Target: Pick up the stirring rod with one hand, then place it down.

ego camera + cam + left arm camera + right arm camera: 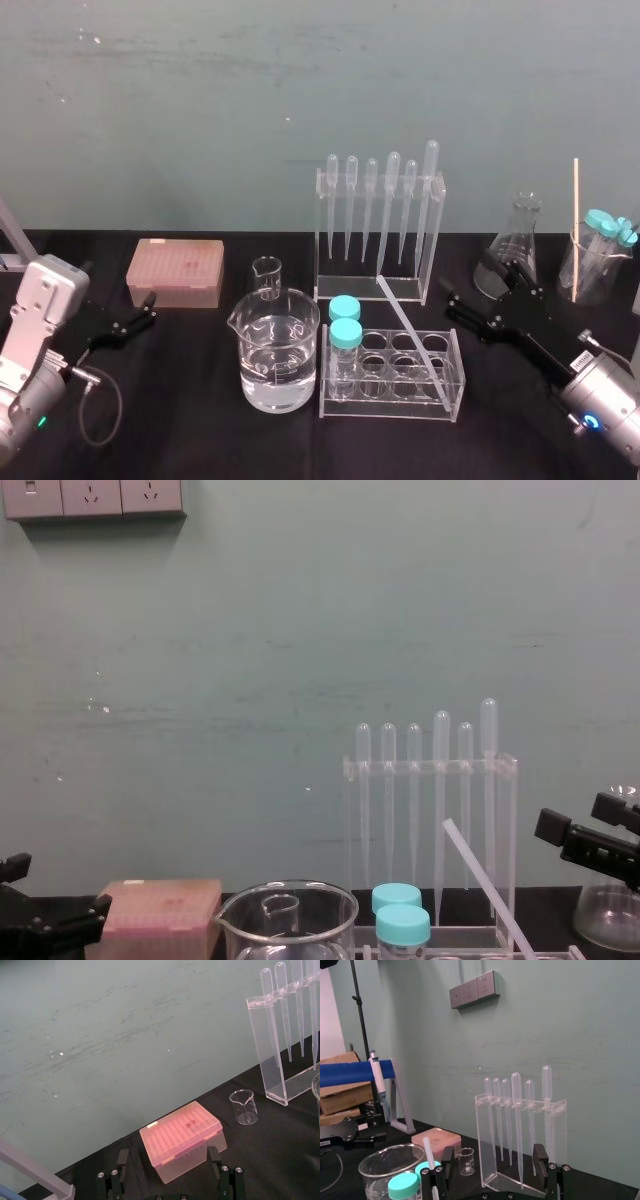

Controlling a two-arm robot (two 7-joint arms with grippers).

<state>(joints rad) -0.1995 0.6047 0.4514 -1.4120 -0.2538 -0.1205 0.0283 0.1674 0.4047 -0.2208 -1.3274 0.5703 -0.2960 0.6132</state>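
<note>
While neither claw is holding anything, the stirring rod [410, 330] is seen leaning at a slant across the clear test tube rack [392, 375] near the middle of the black worktop [200, 420]. Its far end is raised toward the foot of the pipette stand [380, 230] just behind the rack, and its near end is sunk among the wells on the rack's right side. Whether that end sits inside a well or rests on the rim cannot be told with certainty. In the chest view the rod [487, 885] is shown rising to the left in front of the stand.

The right claw [478, 298] is held low over the worktop, to the right of the rack and apart from the rod. Its fingers are spread wide, and it is pointed toward the stand. A conical flask [515, 250] is placed just behind it, and a beaker of capped tubes [595, 265] stands farther right.

The left claw [148, 310] is parked at the left edge of the worktop, its fingers also parted, as shown by the left wrist view [168, 1156]. A pink tip box [175, 272] is found just beyond it. A large beaker of water [275, 355] is set to the left of the rack, with a small empty beaker [267, 278] behind it. Two blue-capped tubes [345, 320] are stood in the rack's left wells.
</note>
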